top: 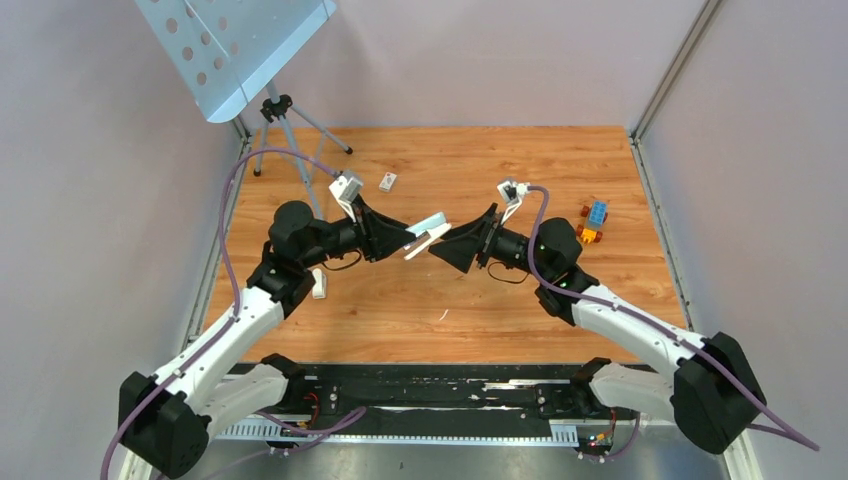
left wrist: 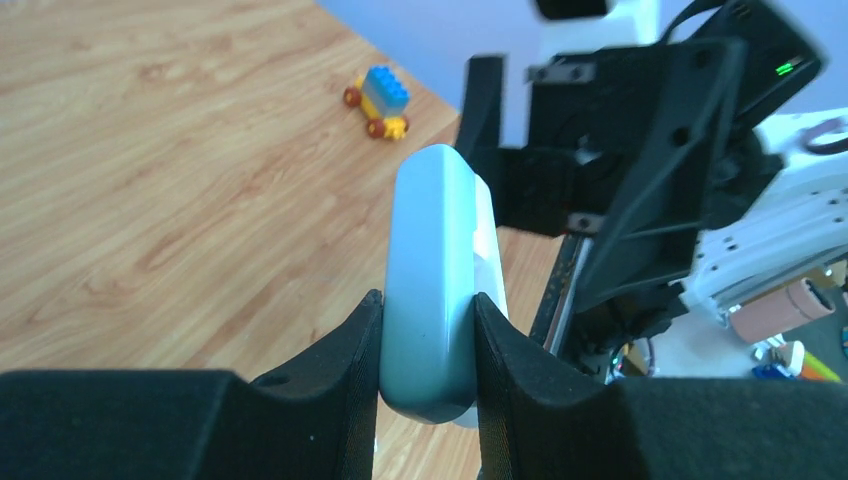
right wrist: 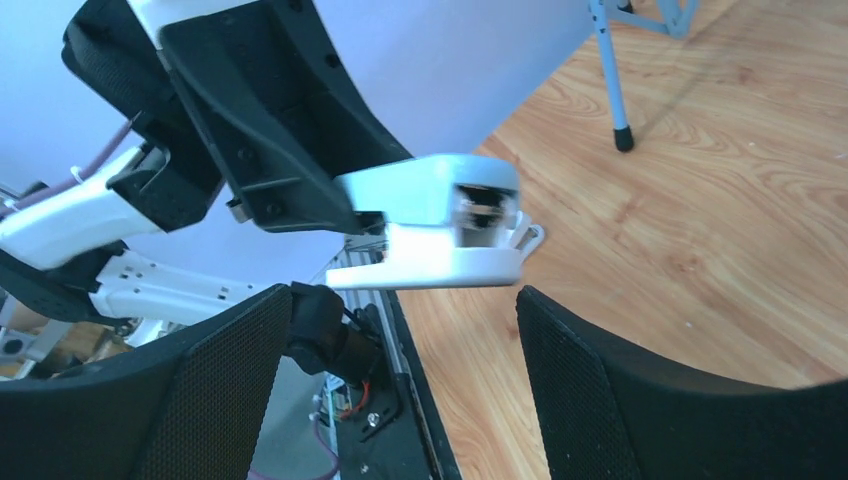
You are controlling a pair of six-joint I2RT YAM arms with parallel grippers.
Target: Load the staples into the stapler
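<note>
My left gripper (top: 412, 238) is shut on the stapler (top: 428, 232) and holds it in the air over the middle of the table. In the left wrist view both black fingers clamp the stapler's pale grey-blue top (left wrist: 435, 260). In the top view the top and the white base are slightly apart at the free end. My right gripper (top: 440, 249) is open and empty, facing the stapler's free end. The right wrist view shows the stapler (right wrist: 440, 225) just above and between my spread fingers (right wrist: 600, 380). A tiny pale strip (top: 440, 316) lies on the table; it may be the staples.
A colourful toy-brick block (top: 593, 222) sits at the right and also shows in the left wrist view (left wrist: 380, 100). A small white box (top: 389, 181) lies at the back. A tripod (top: 285, 120) with a perforated panel stands back left. A white object (top: 319, 284) lies beside my left arm.
</note>
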